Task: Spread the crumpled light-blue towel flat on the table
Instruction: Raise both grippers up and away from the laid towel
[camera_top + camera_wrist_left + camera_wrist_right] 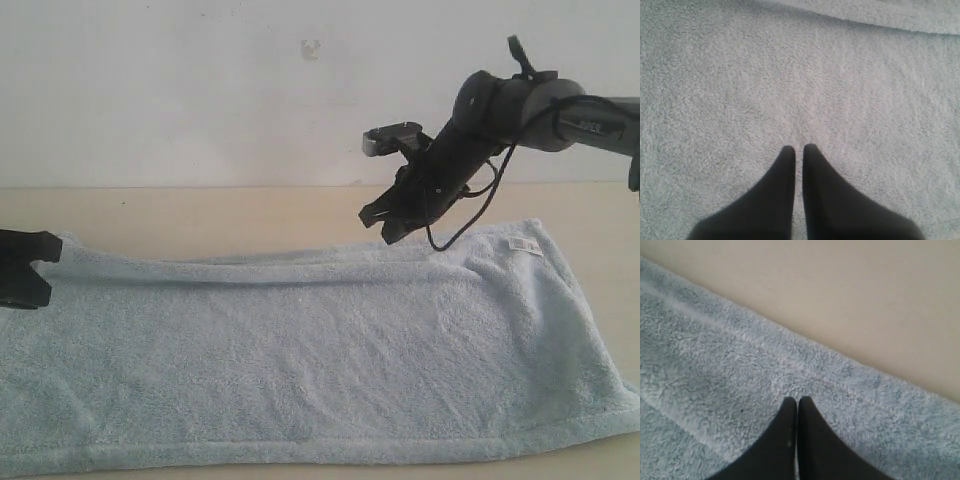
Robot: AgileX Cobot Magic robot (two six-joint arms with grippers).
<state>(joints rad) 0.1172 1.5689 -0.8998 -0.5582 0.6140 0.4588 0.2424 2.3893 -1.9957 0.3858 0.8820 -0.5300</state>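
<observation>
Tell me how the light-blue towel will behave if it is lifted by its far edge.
The towel would probably sag and drape: it lies in soft folds along its far side. Its fluffy pile likely grips rather than slips. Pushed across the smooth table, it would probably bunch up, not slide whole.

Soft even light, faint shadows, wrist views perhaps slightly blurred.

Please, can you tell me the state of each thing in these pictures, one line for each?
towel: spread out on the table, nearly flat, with one long ridge near its far edge.
white label: facing up, near the towel's far right corner.
left gripper: shut, nothing seen between the jaws, over the towel.
right gripper: shut, nothing seen between the jaws, at the towel's far hem.
</observation>
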